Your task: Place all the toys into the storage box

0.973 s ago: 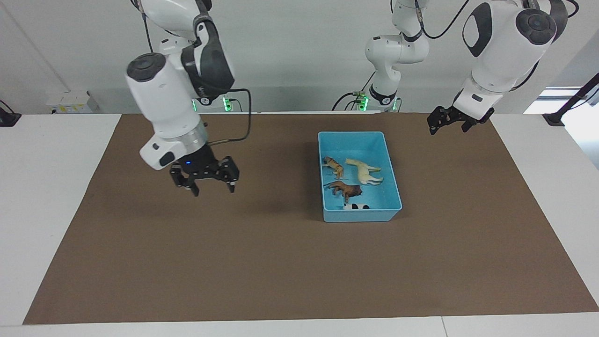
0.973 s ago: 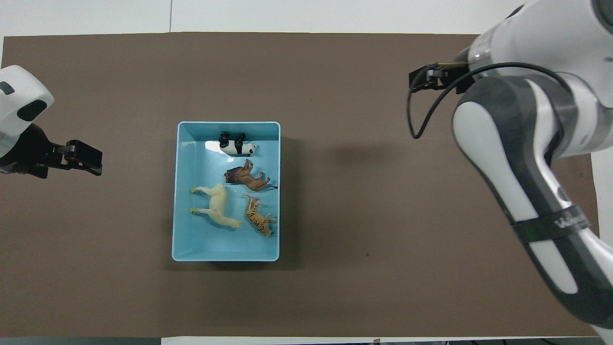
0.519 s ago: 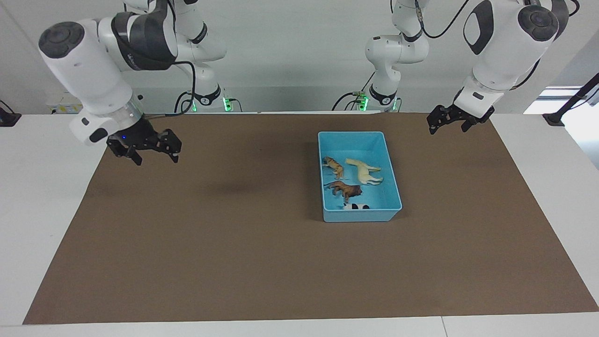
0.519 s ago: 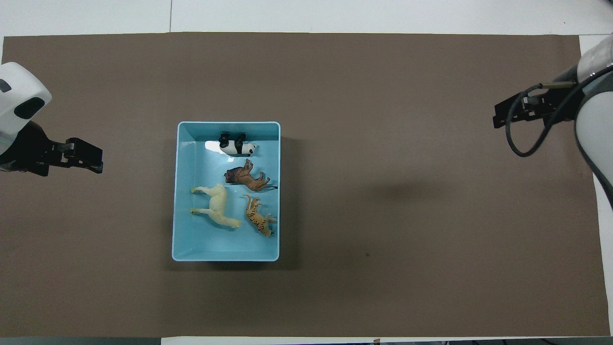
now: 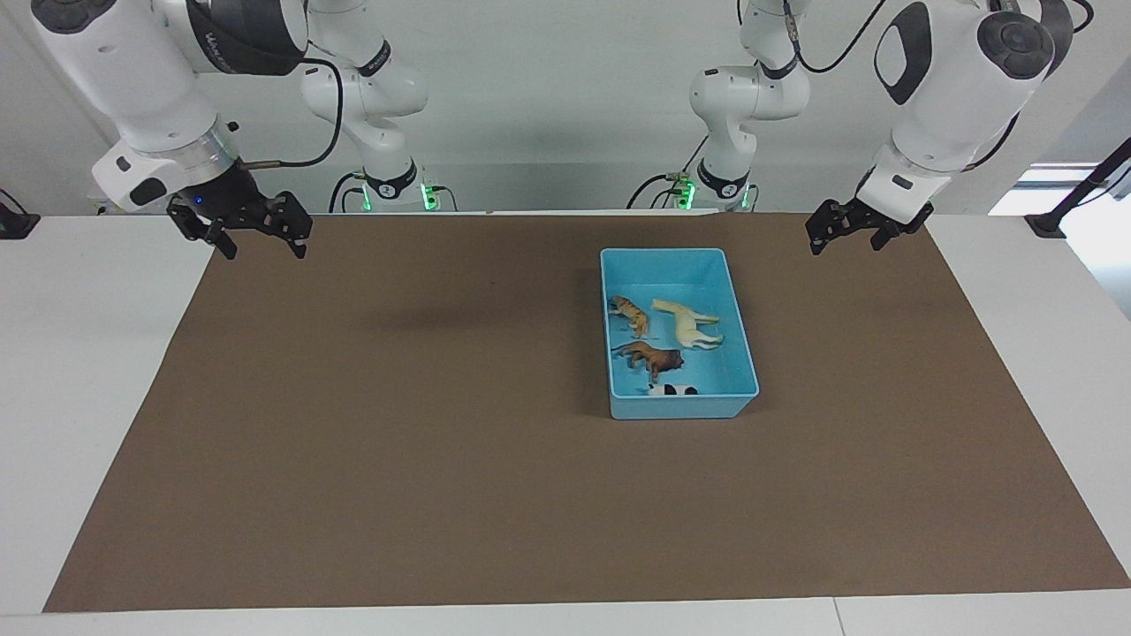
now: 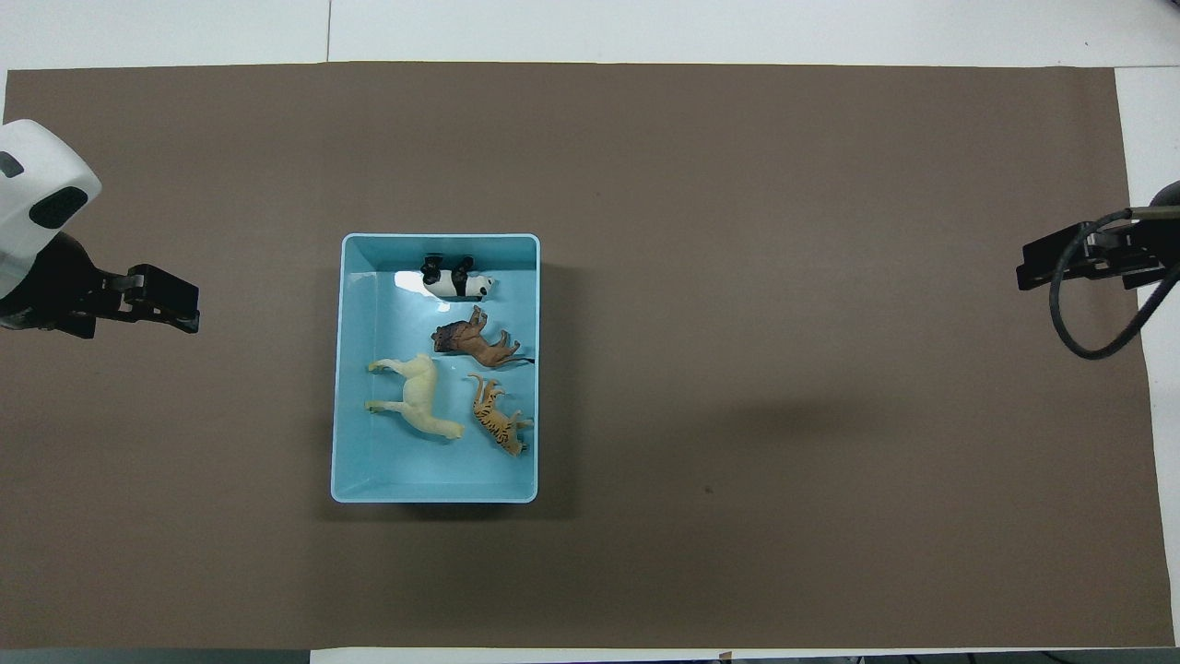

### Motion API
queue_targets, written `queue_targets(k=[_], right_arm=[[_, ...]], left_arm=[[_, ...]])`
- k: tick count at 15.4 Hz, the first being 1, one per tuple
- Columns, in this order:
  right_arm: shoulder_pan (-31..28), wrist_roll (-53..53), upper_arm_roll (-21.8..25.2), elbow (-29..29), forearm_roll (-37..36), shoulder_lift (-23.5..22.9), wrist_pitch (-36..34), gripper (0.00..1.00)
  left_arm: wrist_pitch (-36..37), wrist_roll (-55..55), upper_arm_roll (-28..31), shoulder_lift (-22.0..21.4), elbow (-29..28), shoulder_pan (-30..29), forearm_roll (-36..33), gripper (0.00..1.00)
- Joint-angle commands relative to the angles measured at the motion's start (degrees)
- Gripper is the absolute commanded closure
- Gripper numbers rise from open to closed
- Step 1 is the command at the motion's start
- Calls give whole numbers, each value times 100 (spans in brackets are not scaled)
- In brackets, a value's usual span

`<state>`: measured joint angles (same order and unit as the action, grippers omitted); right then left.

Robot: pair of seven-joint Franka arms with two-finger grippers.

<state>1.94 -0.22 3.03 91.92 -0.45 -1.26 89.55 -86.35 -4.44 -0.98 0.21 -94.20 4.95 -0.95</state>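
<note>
Now that the right gripper [image 5: 239, 231] has pulled back open and empty to its counter end, like the open, empty left gripper [image 5: 848, 226], all four toys [image 5: 664, 343] sit in the box [image 5: 680, 407], so it looks done.

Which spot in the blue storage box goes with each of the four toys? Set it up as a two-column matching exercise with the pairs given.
All four lie in the storage box.

Column 1
1. panda
2. lion
3. horse
4. tiger

Column 2
A. between the panda and the tiger
B. by the wall farthest from the robots
C. nearest the robots, on the right arm's side
D. beside the tiger, toward the left arm's end

Pairs: 1-B, 2-A, 3-D, 4-C
</note>
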Motion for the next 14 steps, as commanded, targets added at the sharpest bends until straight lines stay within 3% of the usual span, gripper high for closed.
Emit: queue_targets(k=[1, 6, 14], right_arm=[[-203, 302, -408, 590, -174, 547, 203, 0], [-352, 190, -496, 46, -218, 337, -245, 0], [-431, 92, -496, 1, -139, 328, -281, 0]], left_arm=[[-153, 319, -8, -91, -46, -82, 94, 0], [-339, 470, 1, -100, -72, -135, 121, 0], [-339, 426, -25, -152, -151, -47, 112, 0]])
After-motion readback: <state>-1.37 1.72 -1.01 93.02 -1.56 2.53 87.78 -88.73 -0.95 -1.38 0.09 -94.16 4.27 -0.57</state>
